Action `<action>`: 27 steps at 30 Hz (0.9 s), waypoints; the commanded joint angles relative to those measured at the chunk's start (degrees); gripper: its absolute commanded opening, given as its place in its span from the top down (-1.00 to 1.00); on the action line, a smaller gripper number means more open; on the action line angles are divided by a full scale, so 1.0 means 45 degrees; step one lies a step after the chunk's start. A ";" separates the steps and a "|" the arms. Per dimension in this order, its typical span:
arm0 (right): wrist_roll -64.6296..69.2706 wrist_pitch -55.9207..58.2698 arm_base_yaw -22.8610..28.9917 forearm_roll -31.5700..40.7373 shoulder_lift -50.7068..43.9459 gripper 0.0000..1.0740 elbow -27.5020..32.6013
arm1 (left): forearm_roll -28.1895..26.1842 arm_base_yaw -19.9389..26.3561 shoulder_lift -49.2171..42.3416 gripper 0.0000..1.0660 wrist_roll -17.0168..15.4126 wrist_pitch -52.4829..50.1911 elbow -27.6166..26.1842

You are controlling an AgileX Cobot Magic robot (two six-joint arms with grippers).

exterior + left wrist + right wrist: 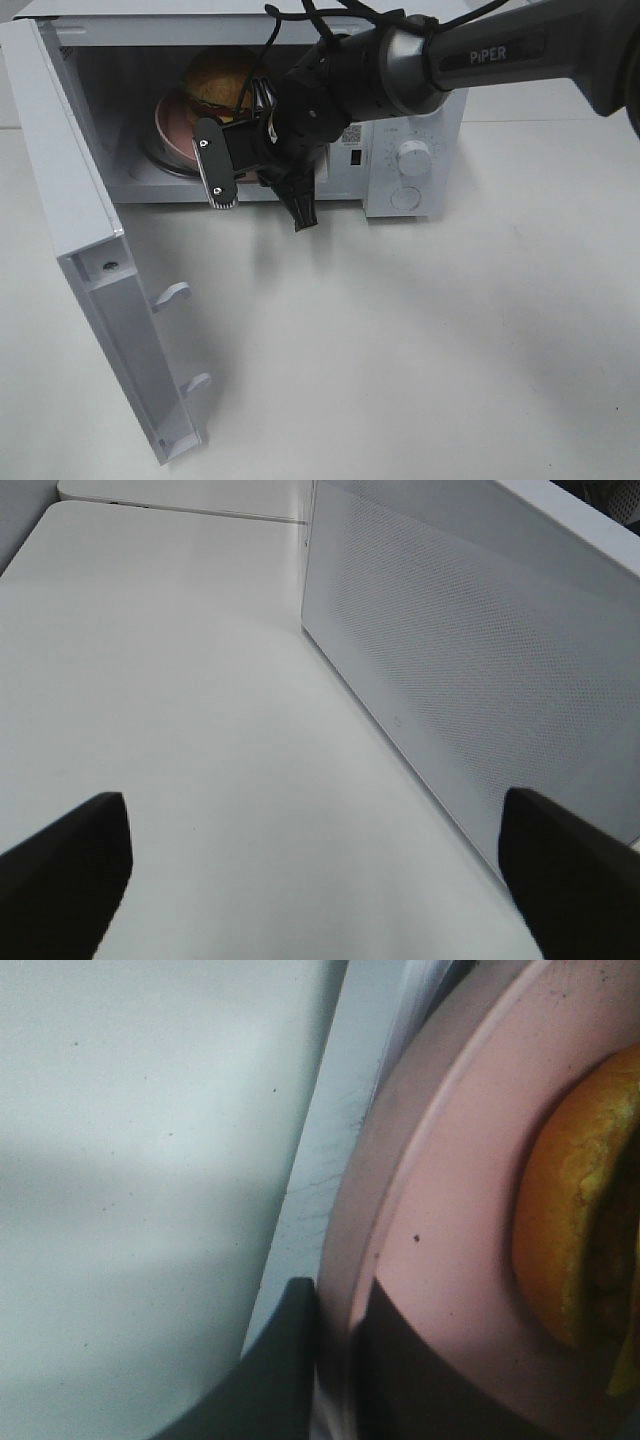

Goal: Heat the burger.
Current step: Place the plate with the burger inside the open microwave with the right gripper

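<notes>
So the burger [215,75] is sitting on the pink plate [165,128] inside the microwave [412,125], and the microwave's door [70,200] is swung wide open. The right pincer [340,1305] is at the microwave's mouth, nearly closed, pinching the plate's rim with a finger on either side of it. The left pincer [315,855] is spread all the way with nothing in it, over the worktop [180,680] just beside a dotted white panel of the microwave.

Right fingers [265,1385] pinch plate [455,1200] rim; left fingers [62,872] spread wide.
</notes>
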 commanded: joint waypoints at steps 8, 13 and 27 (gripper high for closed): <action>0.0000 -0.1159 -0.0025 -0.0458 -0.0076 0.86 -0.0382 | -0.0064 -0.0064 0.0025 -0.71 -0.0025 -0.0102 0.0000; 0.0000 -0.1222 0.0076 -0.0458 -0.0076 0.84 -0.0382 | -0.0064 -0.0064 0.0025 -0.71 -0.0025 -0.0102 0.0000; 0.0891 -0.1515 0.0229 -0.0497 -0.0076 0.64 -0.0382 | -0.0064 -0.0064 0.0025 -0.71 -0.0025 -0.0102 0.0000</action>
